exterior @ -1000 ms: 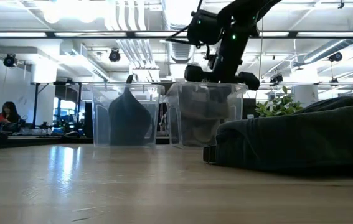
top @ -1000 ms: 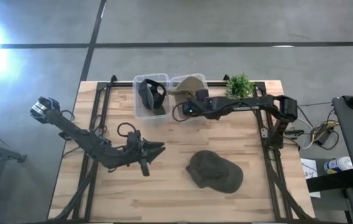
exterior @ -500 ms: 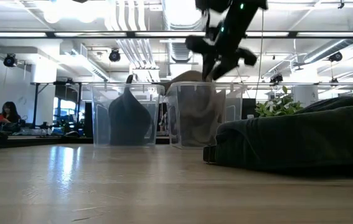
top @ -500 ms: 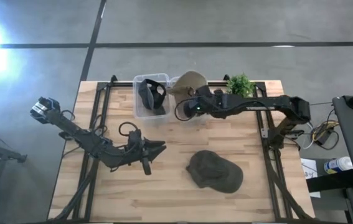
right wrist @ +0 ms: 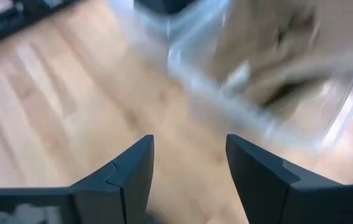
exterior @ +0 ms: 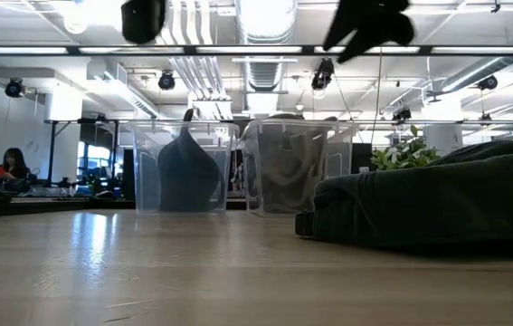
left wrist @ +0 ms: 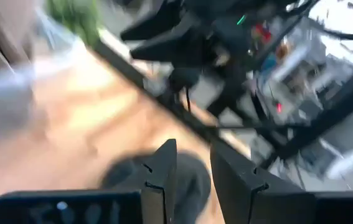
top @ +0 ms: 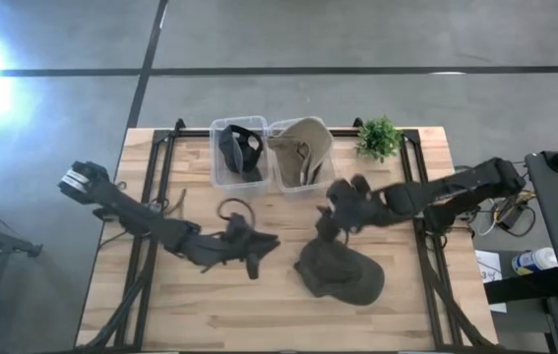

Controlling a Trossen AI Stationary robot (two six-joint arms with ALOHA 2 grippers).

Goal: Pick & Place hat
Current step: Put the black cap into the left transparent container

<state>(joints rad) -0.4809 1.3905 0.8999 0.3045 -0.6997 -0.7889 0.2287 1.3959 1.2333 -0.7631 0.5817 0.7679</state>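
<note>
A dark green hat [top: 340,270] lies crown up on the wooden table, at the near right; it also shows in the low view [exterior: 437,204]. A beige hat [top: 301,152] lies in the right clear bin [top: 280,177]. A dark hat [top: 237,149] sits in the left clear bin [top: 217,167]. My right gripper [top: 326,218] hovers open just beyond the green hat's far edge, with nothing between its fingers [right wrist: 132,168]. My left gripper [top: 271,242] hangs to the left of the green hat, its fingers [left wrist: 164,168] narrowly apart and holding nothing.
A small green plant [top: 378,136] stands at the far right, beside the bins. Black frame rails [top: 426,246] run along both sides of the table. Bare wood [top: 200,305] lies along the near edge and the left half.
My right gripper has let go of the beige hat, which now lies in the right bin. It has risen and swung toward the near edge, up to the green hat. My left gripper has moved toward the table's right, closer to the green hat.
</note>
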